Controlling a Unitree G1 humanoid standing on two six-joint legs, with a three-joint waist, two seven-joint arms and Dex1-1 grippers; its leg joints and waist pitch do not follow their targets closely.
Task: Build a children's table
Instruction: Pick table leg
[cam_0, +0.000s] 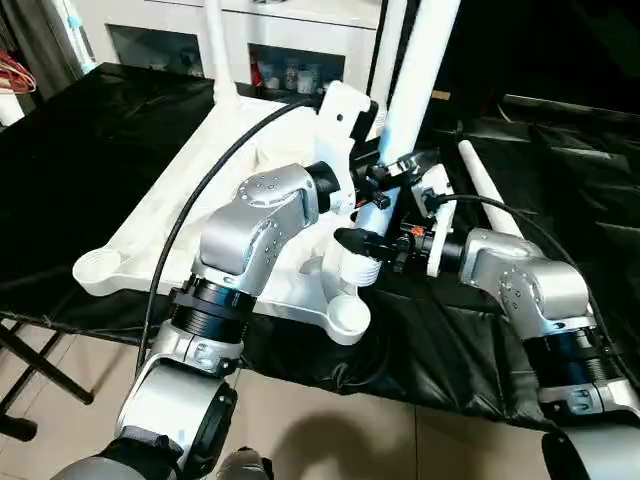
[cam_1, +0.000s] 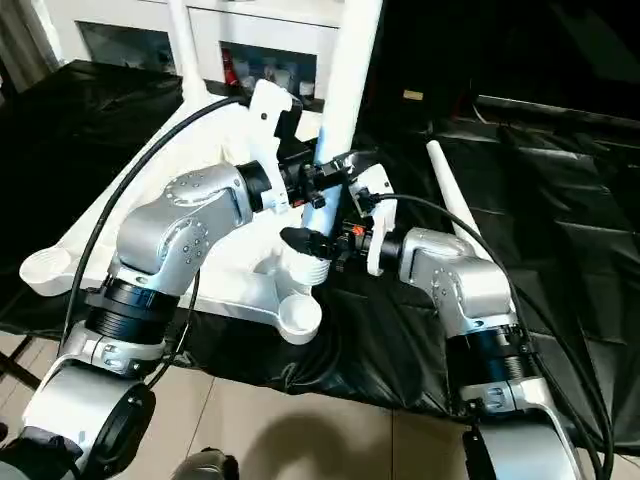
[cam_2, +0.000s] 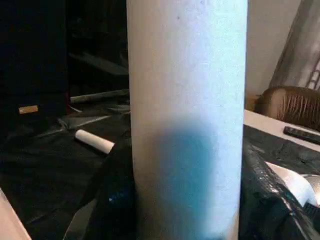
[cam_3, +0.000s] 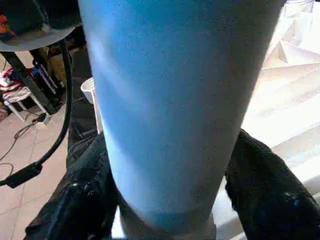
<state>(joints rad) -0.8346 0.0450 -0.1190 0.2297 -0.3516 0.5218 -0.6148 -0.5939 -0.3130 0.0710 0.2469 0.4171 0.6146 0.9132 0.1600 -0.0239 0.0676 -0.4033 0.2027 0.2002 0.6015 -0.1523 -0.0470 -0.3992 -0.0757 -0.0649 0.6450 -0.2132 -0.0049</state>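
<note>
Black crinkly plastic sheeting (cam_0: 90, 170) is covering the whole work table, with beige floor tiles (cam_0: 330, 430) showing below its near edge. At the back, a white cabinet with glass doors (cam_0: 250, 50) is standing against the wall.

On the sheeting, the white plastic rectangular tabletop with rounded corner sockets (cam_0: 150, 240) is lying upside down, its long axis running from the near left up toward the cabinet. Two white tapered tubular legs are already standing upright in the far corners.

Moving right, the left gripper (cam_0: 375, 185) is clamping a third long white tapered leg (cam_0: 420, 70), black fingers (cam_2: 112, 200) pressing on both sides of the tube. That leg is pointing up and leaning slightly right, its ribbed lower end (cam_0: 362, 268) sitting just above the near socket (cam_0: 345, 315).

The right gripper (cam_0: 385, 245) is closing around the same leg lower down, fingers (cam_3: 80, 205) hugging it on either side.

Further right, a spare white leg (cam_0: 490, 190) is lying flat on the sheeting, long axis running front to back, apart from the tabletop.
</note>
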